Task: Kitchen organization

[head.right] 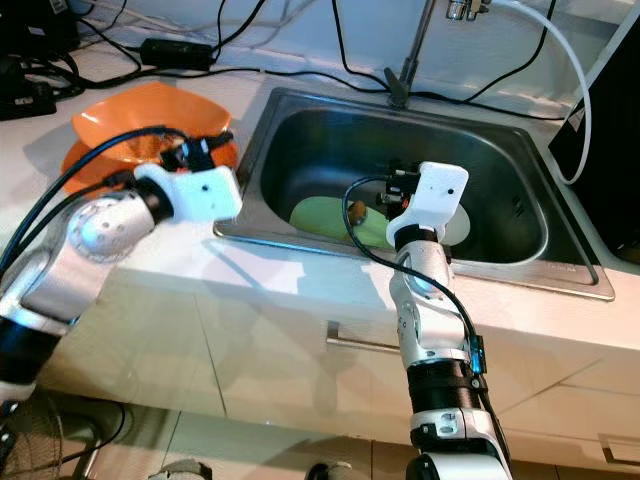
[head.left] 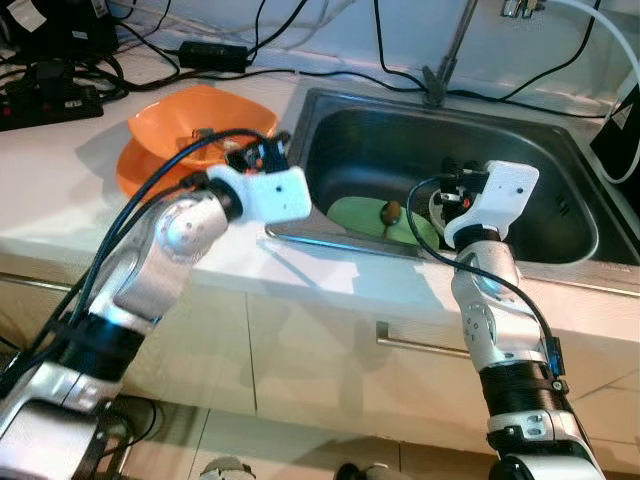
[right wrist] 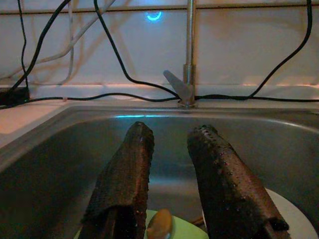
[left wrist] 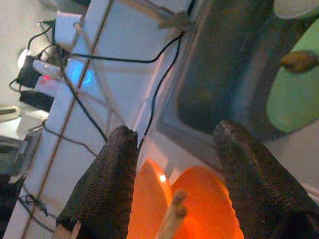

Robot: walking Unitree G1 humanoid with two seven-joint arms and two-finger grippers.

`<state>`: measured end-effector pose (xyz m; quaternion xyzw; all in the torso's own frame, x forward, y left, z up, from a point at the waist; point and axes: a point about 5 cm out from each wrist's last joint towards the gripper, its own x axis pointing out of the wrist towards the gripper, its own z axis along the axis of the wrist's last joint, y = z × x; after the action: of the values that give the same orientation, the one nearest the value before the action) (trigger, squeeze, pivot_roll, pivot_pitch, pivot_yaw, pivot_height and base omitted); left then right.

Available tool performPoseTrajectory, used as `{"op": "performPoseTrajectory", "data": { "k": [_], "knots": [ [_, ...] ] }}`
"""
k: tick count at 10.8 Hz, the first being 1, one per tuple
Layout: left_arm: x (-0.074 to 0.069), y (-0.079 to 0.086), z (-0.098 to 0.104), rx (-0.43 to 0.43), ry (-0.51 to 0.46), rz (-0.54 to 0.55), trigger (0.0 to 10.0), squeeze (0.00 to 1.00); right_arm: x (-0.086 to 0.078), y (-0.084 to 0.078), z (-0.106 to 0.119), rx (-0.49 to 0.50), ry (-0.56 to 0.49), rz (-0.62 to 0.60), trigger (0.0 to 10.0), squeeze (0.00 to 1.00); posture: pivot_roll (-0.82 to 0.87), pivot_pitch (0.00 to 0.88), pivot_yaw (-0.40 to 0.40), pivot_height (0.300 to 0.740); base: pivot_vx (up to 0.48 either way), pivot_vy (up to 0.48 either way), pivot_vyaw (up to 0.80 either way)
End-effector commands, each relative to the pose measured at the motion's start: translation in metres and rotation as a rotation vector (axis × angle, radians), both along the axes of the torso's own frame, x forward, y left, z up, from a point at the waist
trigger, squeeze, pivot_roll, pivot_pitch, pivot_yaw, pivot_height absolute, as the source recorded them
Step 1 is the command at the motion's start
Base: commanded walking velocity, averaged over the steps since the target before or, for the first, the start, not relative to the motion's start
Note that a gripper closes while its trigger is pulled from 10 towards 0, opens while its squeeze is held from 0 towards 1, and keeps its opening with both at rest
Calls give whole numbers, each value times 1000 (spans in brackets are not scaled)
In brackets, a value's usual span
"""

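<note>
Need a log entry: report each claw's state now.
Left claw: open, empty, over the orange bowls.
Right claw: open, empty, in the sink.

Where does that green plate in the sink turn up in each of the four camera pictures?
Left eye: green plate on the sink floor, left of the right gripper.
Right eye: same spot.
Left wrist: at the edge.
Right wrist: a sliver between the fingers.
Shared landmark: the brown lump on it.

Black cables (head.left: 400,70) are lying across the white counter (head.left: 60,190) behind the steel sink (head.left: 540,150). A black adapter (head.left: 212,52) is sitting among them, and a power strip (head.left: 45,100) is resting at the far left. The faucet (right wrist: 188,55) is standing behind the basin
</note>
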<state>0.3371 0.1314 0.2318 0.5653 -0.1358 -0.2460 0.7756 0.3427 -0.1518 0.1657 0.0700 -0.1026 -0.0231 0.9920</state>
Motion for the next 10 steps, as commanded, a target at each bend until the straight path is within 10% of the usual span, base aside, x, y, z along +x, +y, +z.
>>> {"op": "performPoseTrajectory", "data": {
  "k": [1,10],
  "knots": [
    [2,-3,1,9,-19,10,10000,0,2,-3,3,-3,-13,-14,10000,0,11,69,-90,740,0,0,0],
    [-14,18,-9,70,-14,82,10000,0,2,-1,2,-1,-12,-9,10000,0,16,73,-94,740,0,0,0]
  ]
}}
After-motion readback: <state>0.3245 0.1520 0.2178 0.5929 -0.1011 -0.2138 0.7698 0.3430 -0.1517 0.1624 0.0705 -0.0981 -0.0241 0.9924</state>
